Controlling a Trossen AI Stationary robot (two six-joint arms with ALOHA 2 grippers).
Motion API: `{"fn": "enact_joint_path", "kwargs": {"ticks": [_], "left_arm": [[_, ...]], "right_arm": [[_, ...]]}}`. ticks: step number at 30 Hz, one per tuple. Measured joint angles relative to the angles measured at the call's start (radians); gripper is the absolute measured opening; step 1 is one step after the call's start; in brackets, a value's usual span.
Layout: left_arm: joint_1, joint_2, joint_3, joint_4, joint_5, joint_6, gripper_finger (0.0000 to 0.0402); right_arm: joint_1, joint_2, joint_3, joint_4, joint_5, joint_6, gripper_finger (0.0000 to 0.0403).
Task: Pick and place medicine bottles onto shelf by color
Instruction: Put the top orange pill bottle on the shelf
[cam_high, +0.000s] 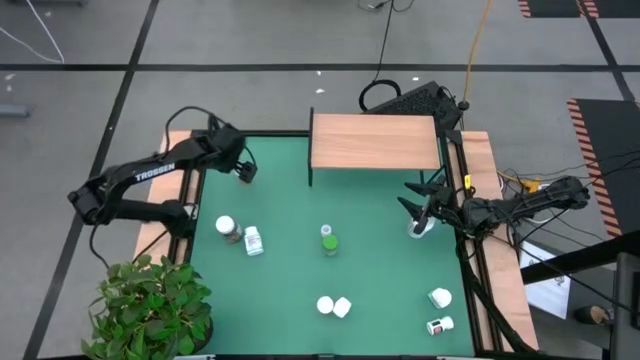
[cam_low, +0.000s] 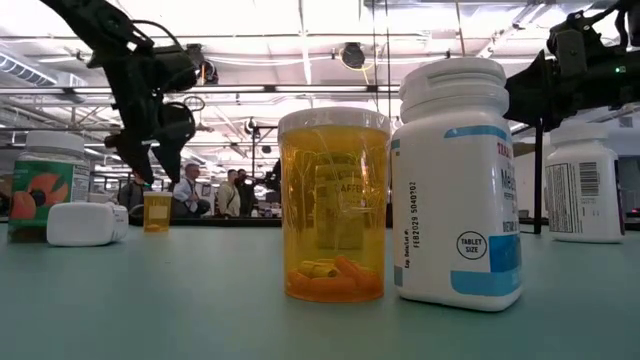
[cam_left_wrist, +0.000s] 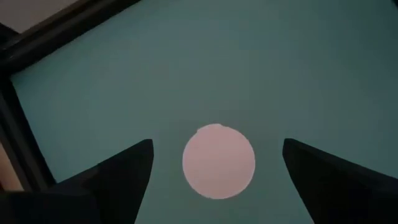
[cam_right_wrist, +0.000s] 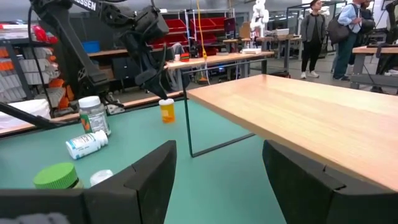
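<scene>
My left gripper (cam_high: 243, 168) hangs open at the table's far left, pointing steeply down. Its fingers stand on either side of, and above, the white cap (cam_left_wrist: 218, 160) of a small orange bottle (cam_right_wrist: 166, 110) that stands upright on the green mat. My right gripper (cam_right_wrist: 217, 149) is open and level at the right side, by the shelf (cam_high: 375, 142), with nothing between its fingers. A white bottle (cam_high: 421, 228) stands below it. A green bottle (cam_high: 328, 240) stands mid-table.
An upright bottle (cam_high: 228, 228) and a lying white one (cam_high: 253, 240) are at the left. Two bottles (cam_high: 333, 306) stand at the near edge, and two more (cam_high: 440, 310) lie at the near right. A potted plant (cam_high: 150, 305) fills the near-left corner. People stand beyond the table.
</scene>
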Motion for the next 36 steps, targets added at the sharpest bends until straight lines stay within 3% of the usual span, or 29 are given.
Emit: {"fn": "enact_joint_path", "kwargs": {"ticks": [16, 28, 33, 36], "left_arm": [[0.000, 0.130, -0.001, 0.000, -0.008, -0.015, 0.0356], [0.000, 0.132, -0.001, 0.005, -0.009, -0.016, 0.0233], [-0.003, 0.130, 0.014, -0.010, -0.006, -0.036, 0.0211], [-0.016, 0.130, 0.083, -0.066, 0.004, -0.041, 0.0212]], "right_arm": [[0.000, 0.000, 0.000, 0.001, 0.000, 0.007, 0.0236], [0.000, 0.000, 0.000, 0.002, 0.000, 0.007, 0.0236], [0.000, 0.000, 0.000, 0.002, 0.000, 0.007, 0.0236], [0.000, 0.000, 0.000, 0.006, 0.000, 0.007, 0.0236]]}}
